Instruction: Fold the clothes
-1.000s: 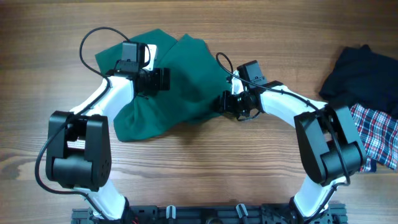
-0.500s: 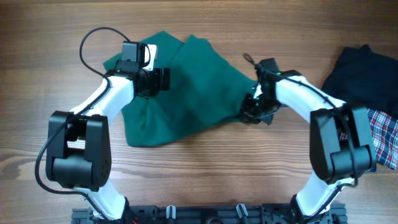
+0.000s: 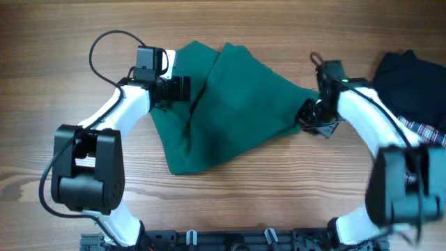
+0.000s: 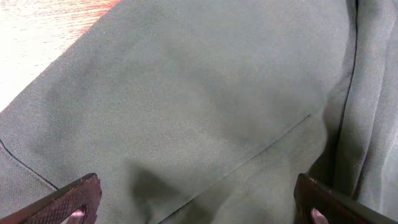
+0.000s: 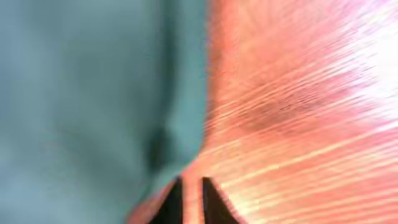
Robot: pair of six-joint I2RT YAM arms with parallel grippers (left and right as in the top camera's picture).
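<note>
The clothes, one plain dark green garment [image 3: 223, 104], lie spread on the wooden table between the two arms, with a fold ridge running down the middle. My left gripper [image 3: 182, 88] rests over the garment's upper left part. In the left wrist view its fingers [image 4: 74, 199] stand wide open over the green fabric [image 4: 186, 93], gripping nothing. My right gripper [image 3: 311, 118] is at the garment's right corner. In the blurred right wrist view its jaws [image 5: 191, 193] are parted by a narrow slit that shows bare wood, and the green corner [image 5: 81, 93] ends just at the left finger.
A dark navy garment [image 3: 411, 77] lies at the far right edge, with a plaid cloth [image 3: 418, 129] below it, partly behind the right arm. Bare wooden tabletop [image 3: 279, 195] lies in front of the green garment.
My right gripper has moved to the right with the garment's corner, pulling the green cloth wider and flatter. Its jaws have just parted slightly. The left arm has stayed put.
</note>
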